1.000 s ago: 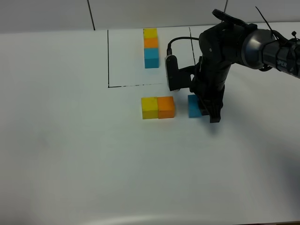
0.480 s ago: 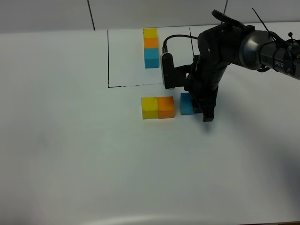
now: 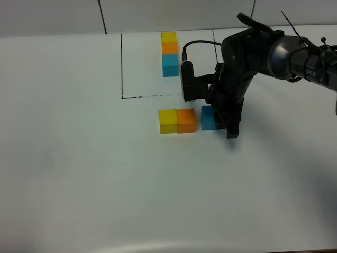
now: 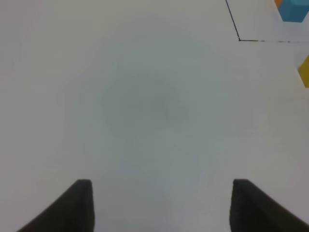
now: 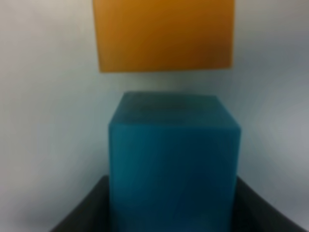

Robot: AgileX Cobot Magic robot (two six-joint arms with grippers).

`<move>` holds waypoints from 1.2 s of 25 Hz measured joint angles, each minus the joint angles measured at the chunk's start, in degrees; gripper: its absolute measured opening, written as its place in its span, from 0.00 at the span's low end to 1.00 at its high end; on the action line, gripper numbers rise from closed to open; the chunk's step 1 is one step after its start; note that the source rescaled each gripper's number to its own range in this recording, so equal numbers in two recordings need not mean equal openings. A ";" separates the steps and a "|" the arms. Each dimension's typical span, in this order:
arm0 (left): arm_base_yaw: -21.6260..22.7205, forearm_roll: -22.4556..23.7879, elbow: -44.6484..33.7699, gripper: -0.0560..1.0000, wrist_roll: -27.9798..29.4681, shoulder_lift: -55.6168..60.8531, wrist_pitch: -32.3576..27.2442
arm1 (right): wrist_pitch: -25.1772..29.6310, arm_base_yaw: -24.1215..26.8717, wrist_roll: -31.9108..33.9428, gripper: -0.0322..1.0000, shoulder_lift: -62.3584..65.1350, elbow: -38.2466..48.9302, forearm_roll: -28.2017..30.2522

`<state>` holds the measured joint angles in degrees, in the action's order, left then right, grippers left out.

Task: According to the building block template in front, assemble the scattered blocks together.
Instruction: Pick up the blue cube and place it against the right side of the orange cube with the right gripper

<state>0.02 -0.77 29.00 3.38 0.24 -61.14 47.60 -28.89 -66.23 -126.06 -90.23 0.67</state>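
The building block template [image 3: 169, 52] is a joined yellow, orange and teal-blue row inside a thin black outline [image 3: 121, 68] at the back. The scattered yellow block [image 3: 168, 121] and orange block [image 3: 186, 120] sit joined side by side in front of the outline. My right gripper [image 3: 222, 122] is shut on the teal-blue block [image 3: 209, 117], holding it on the table just right of the orange block with a narrow gap. In the right wrist view the blue block [image 5: 174, 154] sits between the fingers [image 5: 89, 210] with the orange block [image 5: 164, 34] just beyond. My left gripper [image 4: 161, 208] is open and empty over bare table.
The white table [image 3: 158, 190] extends in front of and left of the blocks. The left wrist view shows the outline's corner [image 4: 239, 39], the template's blue end [image 4: 295, 10] and an edge of the yellow block [image 4: 305, 71]. A black cable [image 3: 195, 45] loops beside the right arm.
My right gripper has slid the blue block left, towards the orange block, narrowing the gap. The yellow and orange blocks have not moved.
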 joint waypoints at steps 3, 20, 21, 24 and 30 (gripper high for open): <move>0.00 0.00 0.00 0.38 0.00 0.00 0.00 | 0.17 0.00 0.00 0.04 -0.63 -0.43 0.01; 0.00 0.00 0.00 0.38 0.00 0.00 0.00 | -1.24 0.00 -2.59 0.04 -1.20 -0.60 -6.20; 0.00 0.00 0.00 0.38 0.00 0.00 0.00 | -1.24 0.00 -2.59 0.04 -1.20 -0.60 -6.20; 0.00 0.00 0.00 0.38 0.00 0.00 0.00 | -1.24 0.00 -2.70 0.04 -1.27 -0.60 -6.20; 0.00 0.00 0.00 0.38 0.00 0.00 0.00 | -1.31 0.00 -2.76 0.04 -1.27 -0.60 -6.20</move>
<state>0.02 -0.77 29.00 3.38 0.24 -61.14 46.29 -28.89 -68.99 -127.33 -90.83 -5.53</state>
